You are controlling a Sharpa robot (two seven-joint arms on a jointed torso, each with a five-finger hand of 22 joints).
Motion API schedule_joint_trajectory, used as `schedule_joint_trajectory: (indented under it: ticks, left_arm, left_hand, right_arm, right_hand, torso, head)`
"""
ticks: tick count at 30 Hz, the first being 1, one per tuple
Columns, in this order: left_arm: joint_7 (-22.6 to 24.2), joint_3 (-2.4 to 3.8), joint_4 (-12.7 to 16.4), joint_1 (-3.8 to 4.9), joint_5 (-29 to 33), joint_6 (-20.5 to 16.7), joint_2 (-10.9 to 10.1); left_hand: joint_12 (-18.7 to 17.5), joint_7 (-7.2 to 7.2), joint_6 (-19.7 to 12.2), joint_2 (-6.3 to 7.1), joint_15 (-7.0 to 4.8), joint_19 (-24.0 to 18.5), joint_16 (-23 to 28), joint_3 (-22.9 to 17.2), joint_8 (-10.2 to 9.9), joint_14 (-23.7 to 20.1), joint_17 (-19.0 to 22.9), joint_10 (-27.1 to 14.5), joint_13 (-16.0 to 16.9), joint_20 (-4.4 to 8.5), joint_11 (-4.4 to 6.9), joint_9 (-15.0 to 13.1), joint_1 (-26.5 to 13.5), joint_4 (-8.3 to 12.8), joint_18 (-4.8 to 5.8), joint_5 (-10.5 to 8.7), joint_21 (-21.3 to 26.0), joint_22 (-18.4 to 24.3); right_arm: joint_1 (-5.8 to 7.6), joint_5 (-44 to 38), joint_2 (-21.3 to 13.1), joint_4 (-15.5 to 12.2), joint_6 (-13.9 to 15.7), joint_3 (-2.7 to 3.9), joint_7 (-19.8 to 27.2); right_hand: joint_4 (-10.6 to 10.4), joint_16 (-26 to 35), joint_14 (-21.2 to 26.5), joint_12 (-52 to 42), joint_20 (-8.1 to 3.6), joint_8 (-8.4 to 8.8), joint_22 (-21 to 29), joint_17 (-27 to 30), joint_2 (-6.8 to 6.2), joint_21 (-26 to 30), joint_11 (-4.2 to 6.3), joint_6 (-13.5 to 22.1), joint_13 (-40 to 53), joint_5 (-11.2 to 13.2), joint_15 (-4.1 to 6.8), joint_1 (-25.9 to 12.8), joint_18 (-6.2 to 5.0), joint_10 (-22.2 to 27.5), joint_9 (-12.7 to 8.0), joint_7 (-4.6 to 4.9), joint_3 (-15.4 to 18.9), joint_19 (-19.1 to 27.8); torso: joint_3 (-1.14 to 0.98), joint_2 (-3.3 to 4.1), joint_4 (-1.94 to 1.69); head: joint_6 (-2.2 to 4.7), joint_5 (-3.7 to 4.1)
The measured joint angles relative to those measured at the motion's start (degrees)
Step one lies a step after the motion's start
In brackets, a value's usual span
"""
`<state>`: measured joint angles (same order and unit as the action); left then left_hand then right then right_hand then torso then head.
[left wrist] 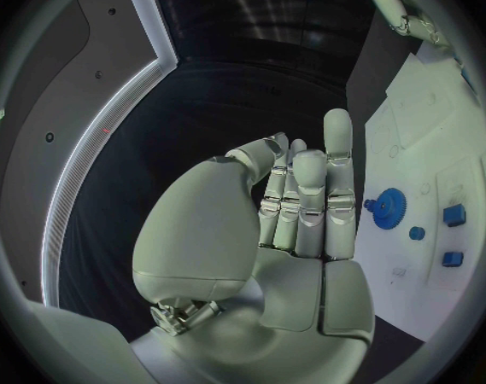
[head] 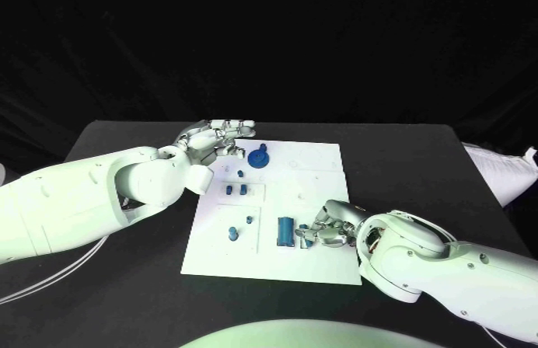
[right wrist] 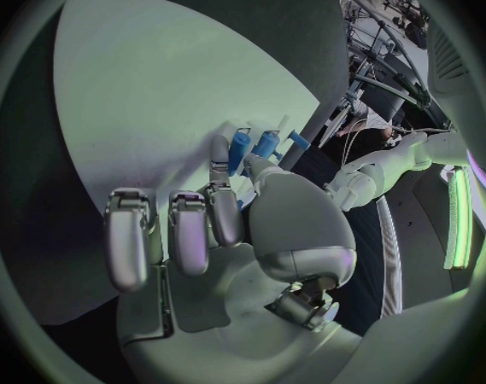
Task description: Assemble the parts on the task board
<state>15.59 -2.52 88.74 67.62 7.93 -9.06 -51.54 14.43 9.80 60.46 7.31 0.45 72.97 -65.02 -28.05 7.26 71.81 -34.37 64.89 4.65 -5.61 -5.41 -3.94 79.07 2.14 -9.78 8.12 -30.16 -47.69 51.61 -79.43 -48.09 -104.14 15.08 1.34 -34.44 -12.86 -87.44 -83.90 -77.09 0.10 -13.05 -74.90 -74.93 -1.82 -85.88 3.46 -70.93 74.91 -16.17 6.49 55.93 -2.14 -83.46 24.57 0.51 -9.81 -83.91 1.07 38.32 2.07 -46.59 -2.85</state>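
Observation:
The white task board (head: 325, 169) lies mid-table. A blue gear (head: 260, 158) stands near its far left corner, with several small blue parts (head: 236, 189) nearer along the left side. A long blue part (head: 286, 230) lies by the near edge. My right hand (head: 329, 227) hovers over the board beside it, and its thumb and a finger are opening at a slim blue part (right wrist: 239, 150). My left hand (head: 213, 140) hovers at the board's far left corner, fingers extended and holding nothing; its wrist view shows the hand (left wrist: 301, 205), the gear (left wrist: 387, 206) and the board (left wrist: 430, 136).
Bare black table (head: 426, 169) surrounds the board on every side. A white object (head: 504, 169) sits at the table's right edge. Cables (head: 68, 270) trail under my left arm at the near left.

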Motion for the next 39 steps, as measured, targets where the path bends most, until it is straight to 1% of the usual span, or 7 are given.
schedule_joint_trajectory:
  ticks: [9, 19, 24, 30, 34, 36, 39]
  left_arm:
    - [-0.1, 0.00, 0.0, 0.00, 0.0, 0.1, 0.0]
    - [-0.1, 0.00, 0.0, 0.00, -0.1, 0.2, -0.1]
    - [-0.1, -0.01, -0.1, 0.00, -0.1, 0.2, 0.0]
    - [-0.1, -0.06, -0.9, -0.01, -0.1, 0.2, 0.1]
    - [0.2, -0.09, -2.5, -0.09, -0.1, 0.0, 0.8]
    - [0.4, -0.09, -3.7, -0.16, -0.1, -0.2, 1.4]
    - [0.8, -0.13, -5.5, -0.40, 0.0, -0.7, 2.3]
  left_hand:
    - [0.0, 0.00, 0.0, 0.00, 0.04, -0.2, 0.3, 0.0, 0.0, 0.0, 0.2, 0.0, -0.1, -0.21, 0.00, 0.0, 0.0, 0.0, 0.00, 0.00, 0.0, 0.0]
    - [0.0, 0.00, 0.0, 0.00, -0.13, -0.2, 0.3, 0.0, 0.0, -0.1, 0.3, 0.0, -0.1, -0.21, 0.00, 0.0, 0.0, 0.0, 0.00, 0.00, 0.0, 0.0]
    - [0.0, 0.00, 0.0, 0.00, -0.13, -0.2, 0.3, 0.0, 0.0, -0.1, 0.4, 0.0, -0.1, -0.21, 0.00, 0.0, 0.0, 0.0, 0.00, 0.00, 0.0, 0.0]
    - [0.0, 0.00, 0.0, -0.16, 0.07, -0.2, 0.5, 0.0, 0.0, -0.3, 0.7, -0.2, -0.1, -0.21, -0.20, 0.0, -0.2, 0.0, 0.00, 0.00, 0.0, 0.0]
    - [0.4, -0.09, -0.1, -0.30, 0.03, -2.0, 3.6, 0.2, 0.2, -4.1, 5.6, -0.8, -0.3, -0.34, -0.35, 0.0, -0.3, 0.2, 0.00, 0.00, 1.2, 0.5]
    - [0.4, 0.14, -0.3, -0.42, 0.29, -4.2, 6.2, 0.2, 0.2, -6.6, 7.5, -1.6, -0.5, -0.55, -0.49, 0.0, -0.8, 0.2, 0.00, 0.00, 2.6, 1.2]
    - [0.4, 0.50, -0.7, -0.21, 0.88, -8.5, 12.0, 0.5, 0.2, -10.4, 10.7, -2.3, -0.8, -1.05, -1.06, 0.1, -1.0, 0.1, 0.00, 0.00, 5.8, 2.9]
  right_arm:
    - [-0.11, -0.5, -0.6, -0.6, 0.0, -0.09, 0.0]
    - [-0.12, -1.0, -2.0, -1.6, 0.3, -0.10, 0.1]
    - [0.25, -0.4, -3.6, -2.2, 2.1, -0.07, 1.3]
    - [3.18, 8.2, -6.2, -0.4, 7.0, 0.03, 9.4]
    - [5.07, 20.0, -6.4, 3.4, 9.6, 0.08, 18.6]
    - [5.88, 26.2, -6.0, 5.8, 10.4, 0.07, 23.1]
    - [6.93, 36.3, -4.6, 10.0, 11.3, 0.07, 30.1]
  right_hand:
    - [-3.6, -0.2, 0.0, 0.0, -0.20, -0.24, 0.0, 0.0, 0.33, 0.0, -0.18, 0.0, 0.0, 2.2, -0.01, -0.6, 0.00, -0.2, 0.5, 0.00, 4.6, -0.2]
    - [-3.6, -0.2, 0.0, 0.0, -0.20, -0.46, 0.0, 0.0, 0.32, 0.0, -0.19, 0.0, 0.0, 2.6, -0.01, -0.6, 0.00, -0.2, 0.6, 0.00, 6.0, -0.2]
    - [-2.4, 1.0, 0.0, 3.6, -0.20, 1.16, 0.0, 0.0, 0.01, 1.4, -0.74, 3.5, 0.0, 0.9, -0.02, 3.3, 0.00, -0.7, 0.0, 1.21, 7.6, -0.2]
    - [2.0, 4.2, -0.1, 13.4, 1.27, 5.66, 0.0, 0.0, -0.21, 5.4, -3.57, 9.3, 0.1, -1.3, -2.09, 12.4, -0.09, 1.0, -2.3, 4.30, 7.7, 0.0]
    - [5.6, 11.6, 0.0, 29.1, 2.41, 7.32, 5.7, 6.0, 0.29, 13.3, -4.41, 11.0, -8.5, -0.6, -2.71, 18.9, -2.64, 7.5, -3.8, 5.44, 6.6, 4.3]
    - [7.0, 20.1, 1.9, 43.3, 2.85, 8.20, 14.4, 15.3, 0.46, 22.0, -5.26, 12.1, -17.7, 0.3, -3.85, 21.3, -4.95, 12.9, -4.9, 5.98, 5.4, 8.9]
    - [8.6, 36.3, 7.5, 53.0, 3.62, 8.94, 29.7, 31.6, 0.04, 37.6, -5.94, 13.4, -25.8, 1.3, -4.51, 23.4, -7.73, 16.5, -6.2, 7.01, 3.8, 16.7]
  torso:
    - [-0.04, 0.00, 0.00]
    - [-0.04, 0.00, 0.00]
    - [-0.04, -0.05, 0.02]
    - [0.06, -0.32, 0.19]
    - [0.17, -0.85, 0.47]
    - [0.25, -1.22, 0.59]
    - [0.35, -1.80, 0.76]
  head:
    - [0.07, -0.09]
    - [0.19, 0.05]
    - [0.43, 0.15]
    - [1.10, 0.38]
    - [1.66, 0.60]
    - [2.02, 0.76]
    - [2.46, 0.94]
